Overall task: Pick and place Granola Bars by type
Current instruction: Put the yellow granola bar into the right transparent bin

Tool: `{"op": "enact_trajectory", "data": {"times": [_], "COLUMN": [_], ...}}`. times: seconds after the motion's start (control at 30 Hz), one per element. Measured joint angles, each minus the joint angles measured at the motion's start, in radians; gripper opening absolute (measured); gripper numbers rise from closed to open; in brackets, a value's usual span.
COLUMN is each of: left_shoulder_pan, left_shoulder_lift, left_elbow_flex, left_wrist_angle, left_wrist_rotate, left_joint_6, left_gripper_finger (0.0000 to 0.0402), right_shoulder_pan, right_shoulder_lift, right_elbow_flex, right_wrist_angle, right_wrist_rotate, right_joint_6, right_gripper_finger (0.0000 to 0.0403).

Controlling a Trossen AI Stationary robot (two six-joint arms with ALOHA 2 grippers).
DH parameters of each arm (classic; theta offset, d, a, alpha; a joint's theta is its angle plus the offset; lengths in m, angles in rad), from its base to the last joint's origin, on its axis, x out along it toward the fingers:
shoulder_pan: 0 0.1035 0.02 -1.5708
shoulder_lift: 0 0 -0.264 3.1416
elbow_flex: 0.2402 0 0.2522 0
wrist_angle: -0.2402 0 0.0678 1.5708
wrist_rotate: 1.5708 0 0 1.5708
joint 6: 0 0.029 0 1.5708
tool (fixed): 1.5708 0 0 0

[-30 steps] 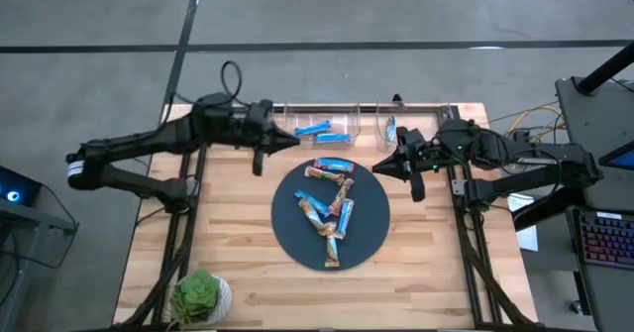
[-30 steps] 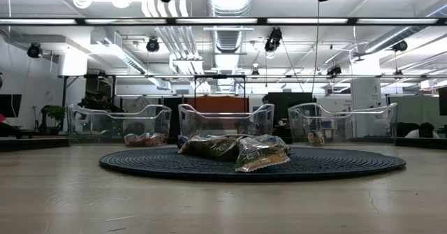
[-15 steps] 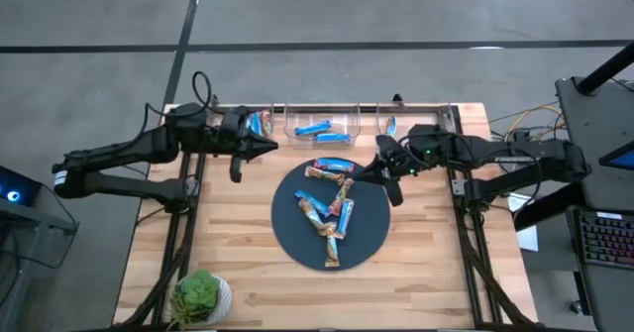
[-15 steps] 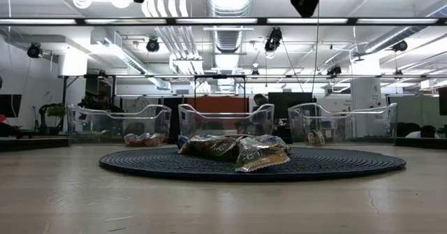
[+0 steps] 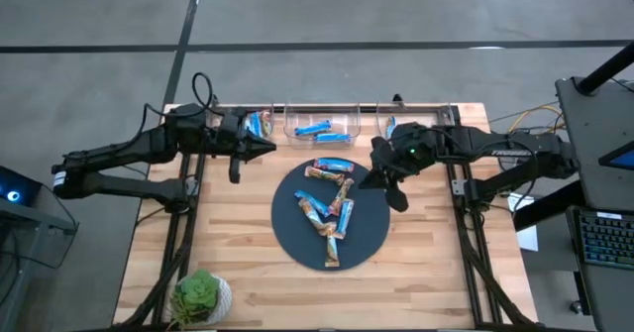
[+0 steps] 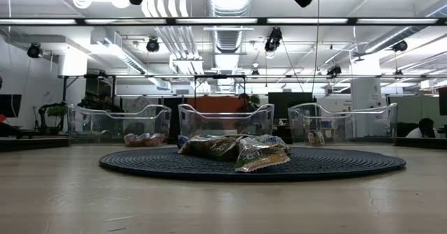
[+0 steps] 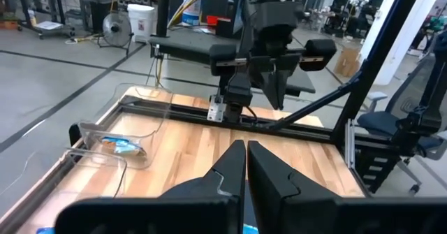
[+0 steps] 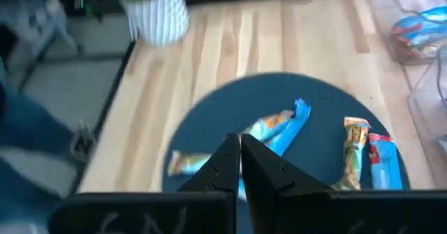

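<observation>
1. Hovering above the tabletop [image 5: 238,263], my right hand [image 5: 369,180] hangs over the rim of the dark round mat [image 5: 381,238], fingers pinched shut and holding nothing.
2. Just beyond my right fingertips [image 8: 234,154] in the right wrist view lies a blue granola bar [image 8: 283,126], with a tan bar [image 8: 355,150] and a blue-and-red bar [image 8: 383,161] off to one side of it on the mat.
3. Most of the granola bars [image 5: 330,211] lie in a loose heap on the mat, beside and below my right hand as seen from above.
4. My left hand [image 5: 269,148] is also shut and empty, held near the clear trays along the tabletop's far edge.
5. One tray [image 5: 260,124] just beside my left hand holds blue and brown bars; the middle tray [image 5: 322,129], between my two hands, holds blue bars.
6. A third tray [image 5: 388,126] close behind my right hand holds one bar.
7. A small potted plant [image 5: 201,294] stands at the near corner, well apart from both hands.
</observation>
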Motion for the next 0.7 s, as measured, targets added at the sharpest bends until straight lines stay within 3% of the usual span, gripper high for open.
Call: {"op": "enact_trajectory", "data": {"times": [0.33, 0.7], "left_shoulder_pan": [0.000, 0.000], "left_shoulder_lift": [-0.003, -0.025], "left_elbow_flex": [0.000, 0.000], "left_wrist_angle": [-0.009, -0.009], "left_wrist_rotate": [0.000, 0.000], "left_joint_6": [0.009, 0.009], "left_gripper_finger": [0.0000, 0.0000], "right_shoulder_pan": [0.021, 0.029], "right_shoulder_lift": [0.062, 0.136], "right_elbow_flex": [0.083, 0.112], "right_wrist_angle": [-0.094, -0.109], "right_wrist_rotate": [0.001, 0.015], "right_joint_6": [-0.168, -0.209], "right_gripper_finger": [0.0023, 0.0167]}}
